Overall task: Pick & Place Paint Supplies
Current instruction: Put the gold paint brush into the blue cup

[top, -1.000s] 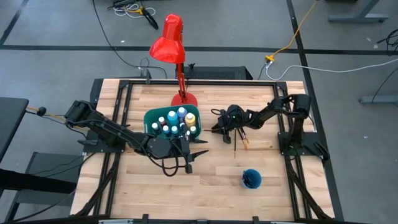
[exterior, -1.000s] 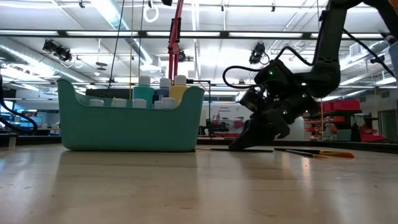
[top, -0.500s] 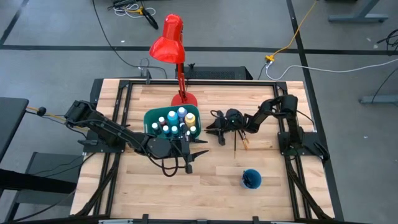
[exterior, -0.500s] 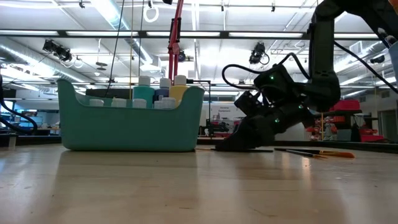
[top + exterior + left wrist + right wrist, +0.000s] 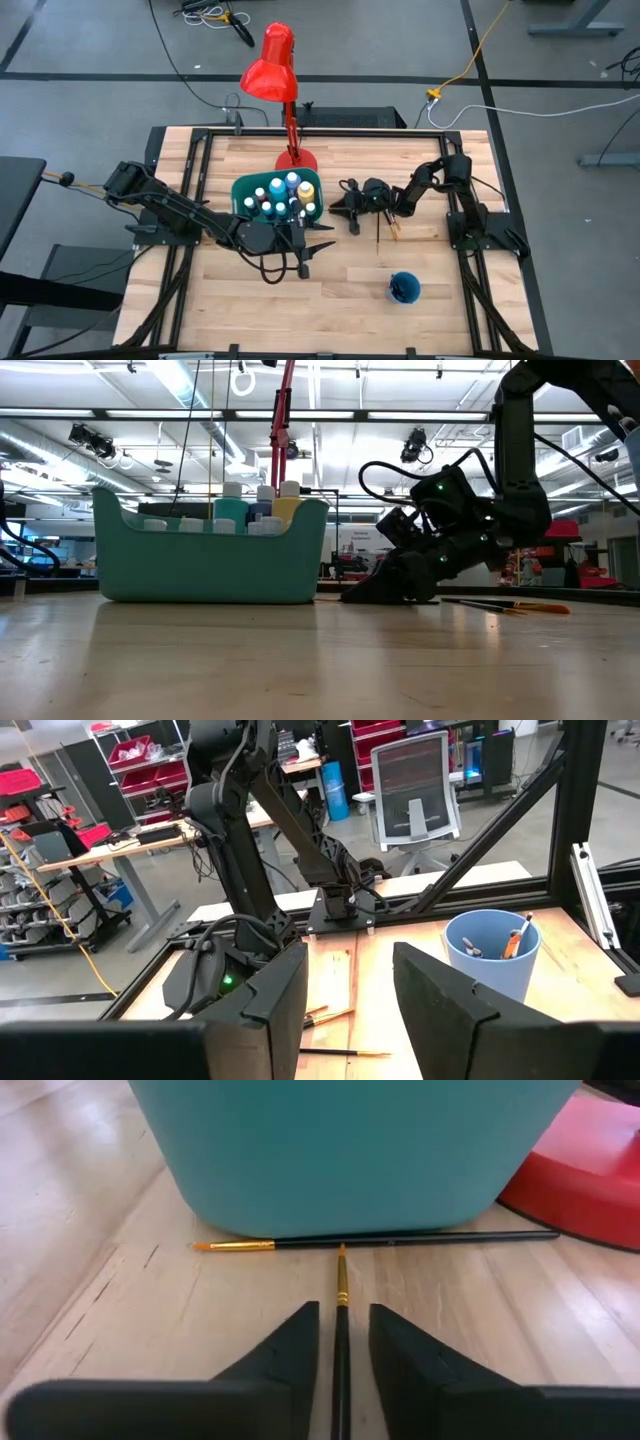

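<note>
Paintbrush [image 5: 340, 1342], thin, dark-handled, gold ferrule, orange tip: lies on the wooden table [image 5: 350, 275] between the two fingers of the right gripper [image 5: 340, 1345], tip pointing at the teal bin; the fingers stand narrowly apart with a sliver of gap on each side, not visibly clamped on the handle. Second paintbrush [image 5: 375, 1240], same make, lies crosswise just beyond the first one's tip, along the foot of the bin. Further brushes [image 5: 388, 228] lie loose on the boards just beside the right gripper [image 5: 350, 208]. Paint bottles [image 5: 283, 195], small, white-capped, blue, teal and yellow, stand upright inside the teal bin [image 5: 210, 565], a smooth plastic tub with rounded corners. No legible labels or writing. Left gripper [image 5: 312, 246] is held high above the table beside the bin, fingers parted about halfway, empty. Blue cup [image 5: 492, 952], round, plastic, holds brushes, well apart from the bin. Red desk lamp [image 5: 272, 70] stands behind the bin.
</note>
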Action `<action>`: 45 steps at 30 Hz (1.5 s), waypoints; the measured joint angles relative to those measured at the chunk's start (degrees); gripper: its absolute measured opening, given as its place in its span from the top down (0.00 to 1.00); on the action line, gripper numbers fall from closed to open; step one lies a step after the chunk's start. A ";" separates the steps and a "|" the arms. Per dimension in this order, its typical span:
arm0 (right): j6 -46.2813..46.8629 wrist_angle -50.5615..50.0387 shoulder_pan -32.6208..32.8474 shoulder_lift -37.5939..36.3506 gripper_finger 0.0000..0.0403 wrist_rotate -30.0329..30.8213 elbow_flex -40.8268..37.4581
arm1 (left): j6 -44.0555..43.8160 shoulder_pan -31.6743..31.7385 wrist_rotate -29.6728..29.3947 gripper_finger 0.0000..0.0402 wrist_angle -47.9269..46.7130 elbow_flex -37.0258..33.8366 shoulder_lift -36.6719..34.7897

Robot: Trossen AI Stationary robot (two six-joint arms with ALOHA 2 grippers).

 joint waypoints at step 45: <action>11.55 -42.46 21.44 -55.85 0.97 15.78 -0.22 | -10.46 -0.02 0.07 0.61 0.03 0.00 0.00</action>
